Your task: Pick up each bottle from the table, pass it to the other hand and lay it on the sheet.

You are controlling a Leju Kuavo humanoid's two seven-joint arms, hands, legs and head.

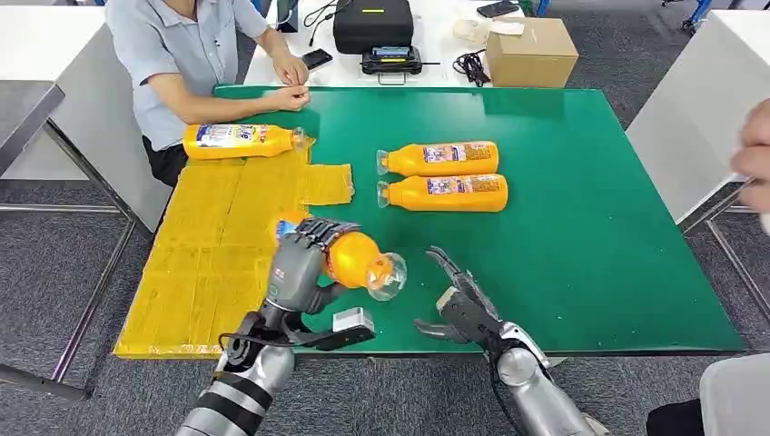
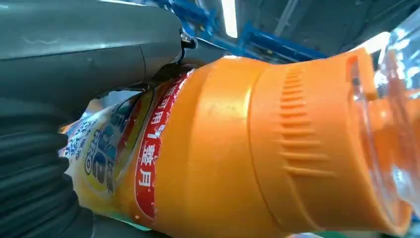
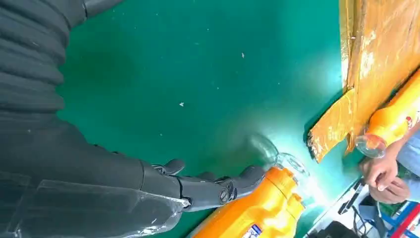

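My left hand (image 1: 304,259) grips an orange bottle (image 1: 356,258) with a clear cap, held above the near edge of the yellow sheet (image 1: 213,245), cap pointing right. The left wrist view shows the same bottle (image 2: 237,148) close up against my left hand (image 2: 74,59). My right hand (image 1: 459,304) is open over the green table (image 1: 581,227), a short way right of the cap, holding nothing. Two more orange bottles (image 1: 442,159) (image 1: 445,193) lie side by side mid-table; both lie beyond my right hand (image 3: 148,183). Another bottle (image 1: 238,141) lies on the sheet's far end.
A person (image 1: 186,54) sits at the far left corner with hands (image 1: 292,86) on the table edge. A black case (image 1: 372,25), a cardboard box (image 1: 531,50) and cables stand behind the table. Another person's hand (image 1: 754,154) shows at the right edge.
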